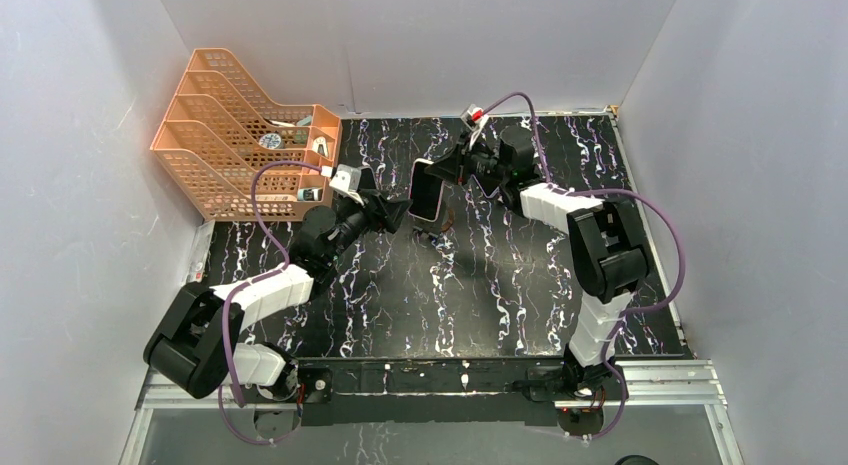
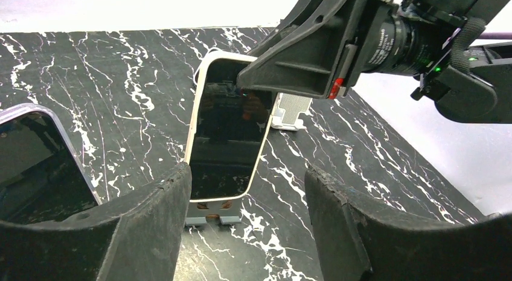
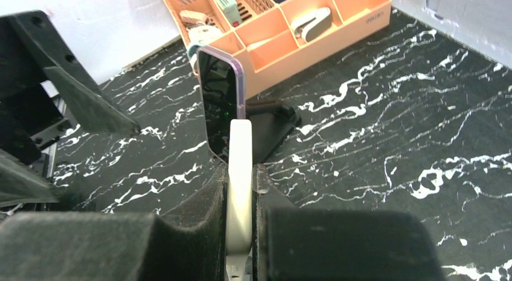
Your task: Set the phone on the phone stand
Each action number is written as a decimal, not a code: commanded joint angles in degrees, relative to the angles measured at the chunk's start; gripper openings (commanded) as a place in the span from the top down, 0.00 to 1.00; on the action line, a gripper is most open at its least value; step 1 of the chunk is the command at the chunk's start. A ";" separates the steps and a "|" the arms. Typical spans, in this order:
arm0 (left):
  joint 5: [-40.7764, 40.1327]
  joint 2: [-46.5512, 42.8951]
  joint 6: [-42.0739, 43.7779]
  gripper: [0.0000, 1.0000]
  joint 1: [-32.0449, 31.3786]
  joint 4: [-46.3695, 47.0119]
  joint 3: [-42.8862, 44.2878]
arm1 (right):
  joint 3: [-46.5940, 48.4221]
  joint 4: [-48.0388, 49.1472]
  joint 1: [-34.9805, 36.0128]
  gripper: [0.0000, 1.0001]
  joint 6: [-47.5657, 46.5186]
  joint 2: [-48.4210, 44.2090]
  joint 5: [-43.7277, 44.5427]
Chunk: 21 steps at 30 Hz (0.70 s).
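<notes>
My right gripper (image 3: 240, 172) is shut on the phone (image 3: 240, 166), which has a cream case, and pinches it edge-on across its thickness. The top view shows that phone (image 1: 425, 190) held upright at mid-table, with the right gripper (image 1: 452, 170) at its right. From the left wrist its dark screen (image 2: 226, 130) faces me. Its lower edge meets the top of a small grey phone stand (image 2: 211, 217); I cannot tell whether it rests there. The left gripper (image 2: 247, 178) is open and holds nothing, just in front of the phone and stand, and sits left of the phone (image 1: 393, 213).
A second phone in a purple case (image 3: 220, 106) leans on a black stand (image 3: 275, 121) and shows at the left (image 2: 36, 160). An orange desk organiser (image 1: 250, 145) with small items fills the back left. A small white perforated piece (image 2: 293, 109) lies behind the cream phone.
</notes>
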 commanded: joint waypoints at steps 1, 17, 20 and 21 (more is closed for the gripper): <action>-0.50 -1.22 1.10 0.34 0.33 0.09 -0.64 | 0.84 2.48 0.31 0.99 -2.15 0.63 1.73; -0.89 -0.82 1.28 0.27 0.33 -1.12 -0.82 | -3.18 4.00 0.33 0.99 -2.69 2.48 3.18; -0.70 -0.65 1.19 0.26 0.32 -1.24 -0.73 | -4.54 5.32 0.31 0.99 -1.78 2.69 3.40; -0.68 -0.60 1.19 0.26 0.30 -1.28 -0.65 | -4.82 5.72 0.31 0.99 -1.68 2.74 3.39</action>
